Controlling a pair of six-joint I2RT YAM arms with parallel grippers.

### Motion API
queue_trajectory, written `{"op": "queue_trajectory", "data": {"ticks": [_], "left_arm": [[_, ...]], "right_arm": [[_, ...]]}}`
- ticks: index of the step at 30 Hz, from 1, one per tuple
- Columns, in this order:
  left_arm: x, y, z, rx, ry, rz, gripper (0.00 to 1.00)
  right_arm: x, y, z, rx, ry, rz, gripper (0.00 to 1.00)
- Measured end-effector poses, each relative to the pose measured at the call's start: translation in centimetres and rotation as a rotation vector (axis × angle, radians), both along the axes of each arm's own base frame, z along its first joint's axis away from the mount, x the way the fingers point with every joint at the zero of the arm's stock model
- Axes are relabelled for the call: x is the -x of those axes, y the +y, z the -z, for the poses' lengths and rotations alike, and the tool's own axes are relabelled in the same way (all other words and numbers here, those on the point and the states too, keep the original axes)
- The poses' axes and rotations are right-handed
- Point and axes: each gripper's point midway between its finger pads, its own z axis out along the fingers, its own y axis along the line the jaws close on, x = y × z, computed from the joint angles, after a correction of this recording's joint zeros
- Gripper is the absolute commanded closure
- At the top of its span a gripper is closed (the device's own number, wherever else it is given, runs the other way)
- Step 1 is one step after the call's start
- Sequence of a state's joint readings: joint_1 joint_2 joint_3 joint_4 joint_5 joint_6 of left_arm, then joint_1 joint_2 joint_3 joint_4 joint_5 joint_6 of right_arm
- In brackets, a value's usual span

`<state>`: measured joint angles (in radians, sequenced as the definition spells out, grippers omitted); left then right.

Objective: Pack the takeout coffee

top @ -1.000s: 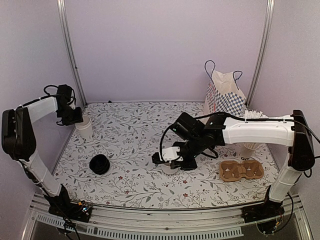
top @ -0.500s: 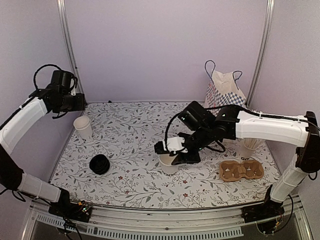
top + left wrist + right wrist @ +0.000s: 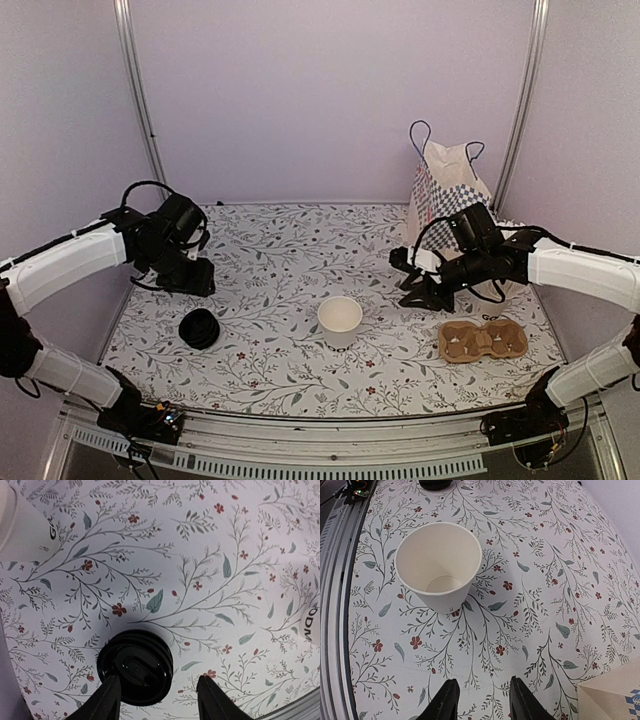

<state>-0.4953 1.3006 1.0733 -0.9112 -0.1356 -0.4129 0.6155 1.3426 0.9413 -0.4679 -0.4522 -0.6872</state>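
Observation:
The takeout coffee is in view: a white paper cup stands upright without a lid at the middle of the table. A stack of black lids lies at the front left. My left gripper is open well above and behind that stack, moving towards it; the stack shows near its left finger in the wrist view. My right gripper is open and empty, well to the right of the white cup. The checkered paper bag stands at the back right.
A brown cardboard cup carrier lies at the front right. Another white cup stands behind the lids, and a lettered white cup edge shows at the right of the left wrist view. The bag's corner is near the right gripper.
The right gripper opened, let go of the white cup and drew back to the right. The left arm swung from the back left corner down towards the black lids.

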Motion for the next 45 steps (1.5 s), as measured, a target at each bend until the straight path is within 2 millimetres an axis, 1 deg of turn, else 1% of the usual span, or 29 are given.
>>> {"op": "queue_trajectory", "data": {"ticks": [3,6,8,10,18,29,39,45], "left_arm": [[2.5,-0.8,2.5,-0.026,0.099,0.034,0.46],[4.4,-1.1,4.7,-0.061,0.182,0.057,0.46],[5.3,-1.2,5.8,-0.092,0.226,0.068,0.46],[5.7,-1.3,6.6,-0.119,0.256,0.073,0.49],[5.6,-0.9,7.4,-0.159,0.274,0.073,0.59],[5.3,-1.0,8.5,-0.174,0.297,0.078,0.68],[4.4,-1.4,8.6,-0.13,0.283,0.068,0.77],[4.2,-1.4,9.0,-0.124,0.292,0.061,0.79]], "right_arm": [[0.3,0.1,0.5,-0.02,0.001,-0.004,0.62],[0.3,0.4,0.5,-0.039,-0.001,-0.011,0.62],[0.3,0.6,0.3,-0.052,-0.006,-0.017,0.62],[0.3,0.8,0.1,-0.064,-0.008,-0.025,0.61],[0.3,0.9,-0.1,-0.073,-0.013,-0.03,0.62],[0.3,0.9,-0.1,-0.073,-0.012,-0.03,0.61],[0.3,0.9,-0.1,-0.073,-0.01,-0.031,0.61],[0.5,1.0,-0.1,-0.081,-0.004,-0.04,0.61]]}}
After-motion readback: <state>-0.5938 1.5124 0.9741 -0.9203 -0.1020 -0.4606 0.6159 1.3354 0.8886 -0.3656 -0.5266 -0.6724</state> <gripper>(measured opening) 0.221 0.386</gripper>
